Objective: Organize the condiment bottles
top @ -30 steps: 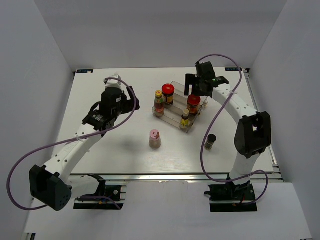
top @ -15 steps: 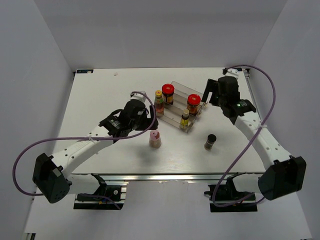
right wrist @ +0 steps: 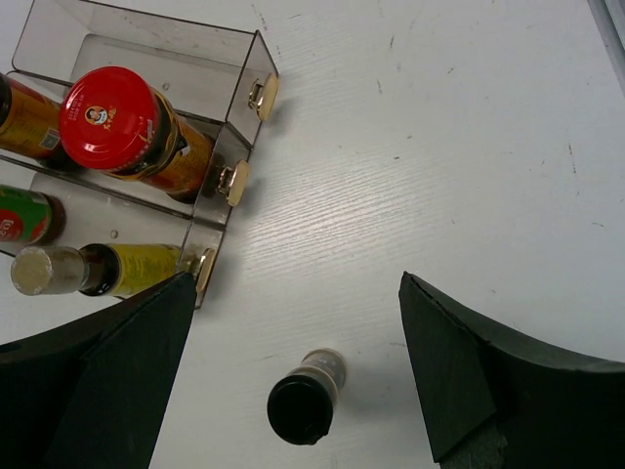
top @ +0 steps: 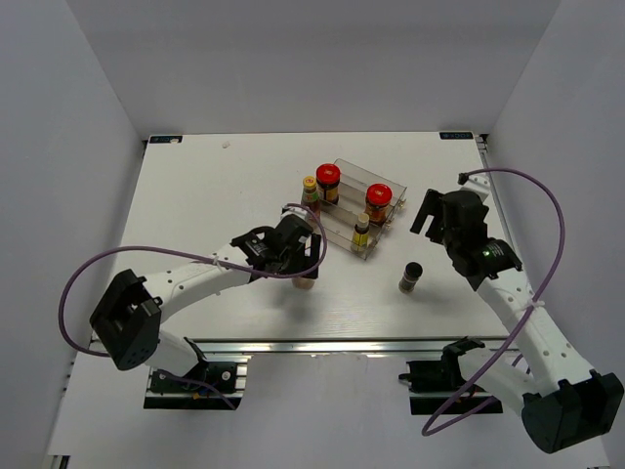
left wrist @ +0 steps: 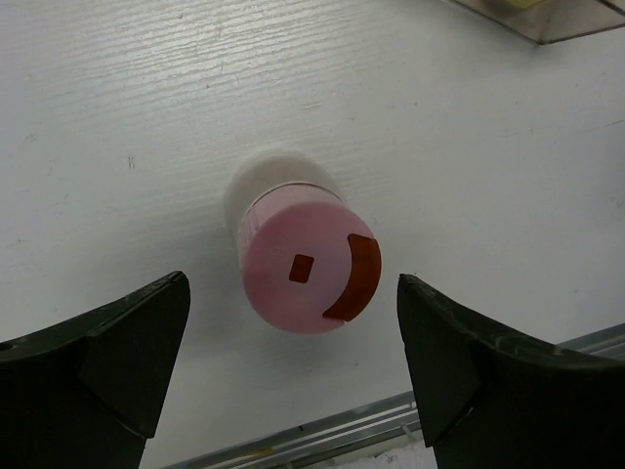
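Note:
A pink-capped shaker (left wrist: pixel 308 264) stands alone on the white table, directly below my left gripper (left wrist: pixel 291 280). That gripper is open, one finger on each side of the cap and touching neither. From above, the left gripper (top: pixel 296 256) hides most of the shaker (top: pixel 306 283). My right gripper (right wrist: pixel 298 283) is open above the table, just beyond the small black-capped bottle (right wrist: pixel 301 405), which stands free (top: pixel 411 276). Two red-lidded jars (top: pixel 328 176) (top: pixel 378 196) and two slim yellow-capped bottles (top: pixel 310 186) (top: pixel 362 228) stand in the rack.
The clear stepped rack (top: pixel 390 184) sits at the table's middle back, its end wall (right wrist: pixel 239 147) to the left of my right gripper. The table's near edge with its metal rail (left wrist: pixel 391 415) lies close below the shaker.
My left arm has swung right and toward the near edge, ending over the pink shaker. My right arm has left the rack, moving right and nearer, toward the black-capped bottle.

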You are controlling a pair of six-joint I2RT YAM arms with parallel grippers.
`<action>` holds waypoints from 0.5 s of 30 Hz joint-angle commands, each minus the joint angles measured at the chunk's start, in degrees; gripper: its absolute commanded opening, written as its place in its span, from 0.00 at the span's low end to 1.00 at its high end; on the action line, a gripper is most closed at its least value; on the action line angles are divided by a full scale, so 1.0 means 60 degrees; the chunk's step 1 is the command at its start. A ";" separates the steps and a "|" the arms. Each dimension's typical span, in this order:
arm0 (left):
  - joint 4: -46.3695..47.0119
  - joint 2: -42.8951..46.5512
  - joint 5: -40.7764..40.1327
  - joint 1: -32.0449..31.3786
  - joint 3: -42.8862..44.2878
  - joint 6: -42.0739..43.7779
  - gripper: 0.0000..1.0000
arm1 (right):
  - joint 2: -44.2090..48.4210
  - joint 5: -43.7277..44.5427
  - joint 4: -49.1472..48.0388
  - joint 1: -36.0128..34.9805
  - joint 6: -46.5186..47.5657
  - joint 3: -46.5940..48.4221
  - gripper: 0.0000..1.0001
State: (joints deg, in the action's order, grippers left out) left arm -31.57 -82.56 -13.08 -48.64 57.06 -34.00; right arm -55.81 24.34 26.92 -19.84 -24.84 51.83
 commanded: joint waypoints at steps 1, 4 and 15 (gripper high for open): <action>0.0265 0.0123 -0.0105 -0.0023 0.0085 0.0100 0.94 | 0.0395 0.0338 0.0011 0.0010 -0.0108 -0.0142 0.89; 0.0369 -0.0008 -0.0090 -0.0023 0.0129 0.0260 0.90 | 0.0557 0.0280 0.0040 0.0024 -0.0050 -0.0289 0.89; 0.0004 -0.0741 -0.0090 -0.0037 0.0715 0.0495 0.47 | 0.0938 0.0719 0.0114 0.0010 0.0038 -0.0582 0.89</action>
State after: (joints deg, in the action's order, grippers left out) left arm -30.63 -87.55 -13.06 -48.62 59.33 -31.51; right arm -51.22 26.26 27.62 -19.84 -24.99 49.17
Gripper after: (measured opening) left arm 0.593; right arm 0.895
